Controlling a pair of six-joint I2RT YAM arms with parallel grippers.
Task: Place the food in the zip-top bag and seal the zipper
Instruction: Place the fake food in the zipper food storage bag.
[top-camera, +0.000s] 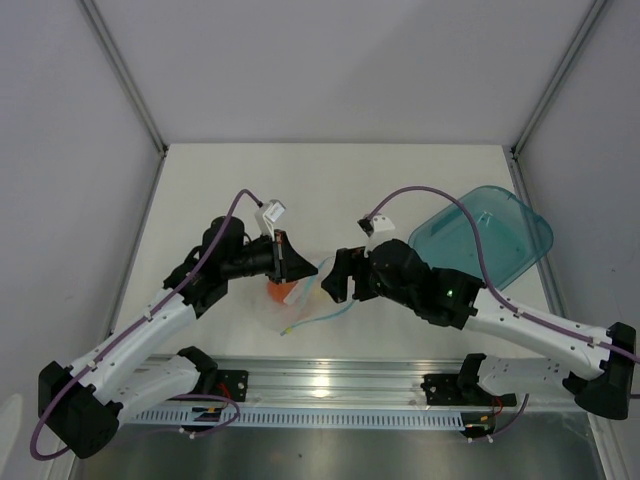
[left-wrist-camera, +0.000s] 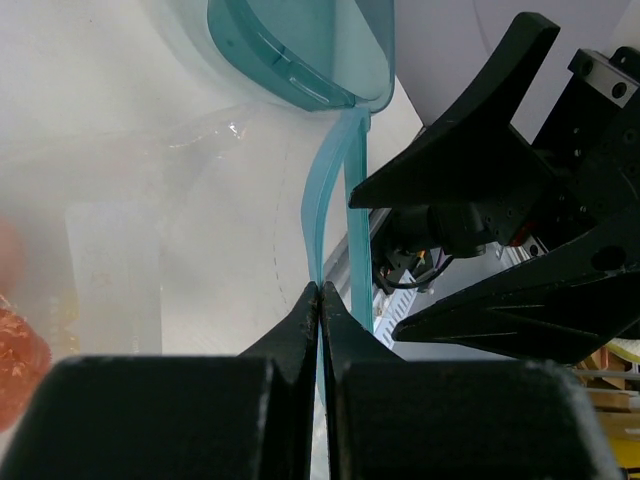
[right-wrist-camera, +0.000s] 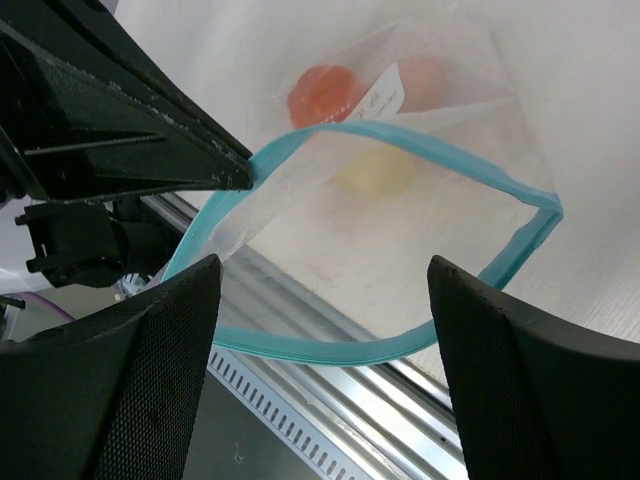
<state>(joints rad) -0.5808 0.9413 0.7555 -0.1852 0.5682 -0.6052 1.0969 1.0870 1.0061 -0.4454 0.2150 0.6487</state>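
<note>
Left end effector (left-wrist-camera: 318, 300) pinches the zipper (left-wrist-camera: 335, 200); right end effector (right-wrist-camera: 325, 270) is spread, the gaping zip-top bag (right-wrist-camera: 440, 110) just ahead of it, food (right-wrist-camera: 325, 92) inside. Sealing probably calls for closing the right on both lips beside that pinch, then sliding away.

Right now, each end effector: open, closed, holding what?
Left end effector: closed, pinching the zipper of the zip-top bag.
Right end effector: open, holding nothing.
</note>
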